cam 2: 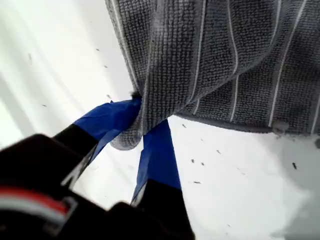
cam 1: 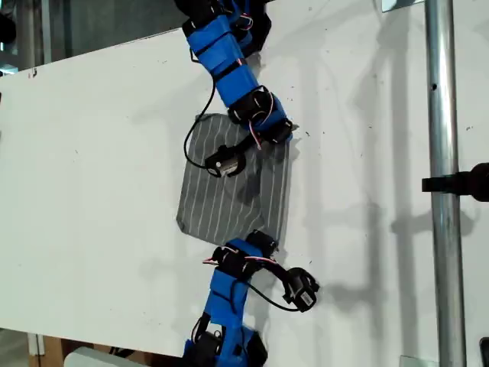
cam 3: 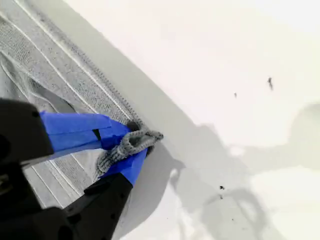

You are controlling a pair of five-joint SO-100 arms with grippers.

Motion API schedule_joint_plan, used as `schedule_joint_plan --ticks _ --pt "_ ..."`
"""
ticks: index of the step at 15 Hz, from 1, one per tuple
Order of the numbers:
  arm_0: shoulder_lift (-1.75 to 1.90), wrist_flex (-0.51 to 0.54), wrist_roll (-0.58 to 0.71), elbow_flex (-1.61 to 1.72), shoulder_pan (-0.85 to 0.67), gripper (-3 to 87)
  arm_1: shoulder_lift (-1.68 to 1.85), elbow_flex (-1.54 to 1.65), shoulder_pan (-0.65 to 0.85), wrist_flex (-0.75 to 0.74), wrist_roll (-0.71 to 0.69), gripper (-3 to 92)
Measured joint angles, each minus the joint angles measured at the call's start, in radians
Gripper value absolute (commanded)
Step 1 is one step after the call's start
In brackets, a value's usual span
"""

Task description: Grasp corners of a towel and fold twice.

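2 corners pinched, 1 per arm. My first gripper (cam 2: pixel 141 131) is clamped on a bunched corner of the towel (cam 1: pixel 233 187); my second gripper (cam 3: pixel 131 148) is clamped on another, a small wad of cloth between its jaws. I can't match either wrist view to an arm in the exterior view.

Towel lies on the white table (cam 1: pixel 99 168), centre of the exterior view, between the 2 arms. Both held corners appear to be on its right edge in that view; left part looks flat.

Judgement: fold 1 is starting. To do it well:
- lift both corners together, same height, so the edge stays taut
- carry across to the exterior view's left, stripes parallel
- set corner on corner before letting go
- risk: thin pinch slips if 1 arm leads
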Motion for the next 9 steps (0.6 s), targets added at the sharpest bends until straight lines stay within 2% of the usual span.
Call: schedule_joint_plan --ticks 3,5,7,9 --pt "0.000 -0.002 -0.086 -0.002 0.048 -2.8 0.000 -0.002 -0.048 -0.003 0.075 -0.3" --pt "0.000 0.006 -0.060 -0.002 0.018 -2.8 0.009 -0.002 0.014 0.057 0.080 -0.3" --pt "0.000 0.018 0.069 0.000 -0.101 -2.8 0.072 0.038 0.169 0.087 0.043 -0.3" --pt "-0.012 0.023 0.250 -0.031 -0.270 -2.8 0.140 0.098 0.364 0.089 -0.069 -0.3"
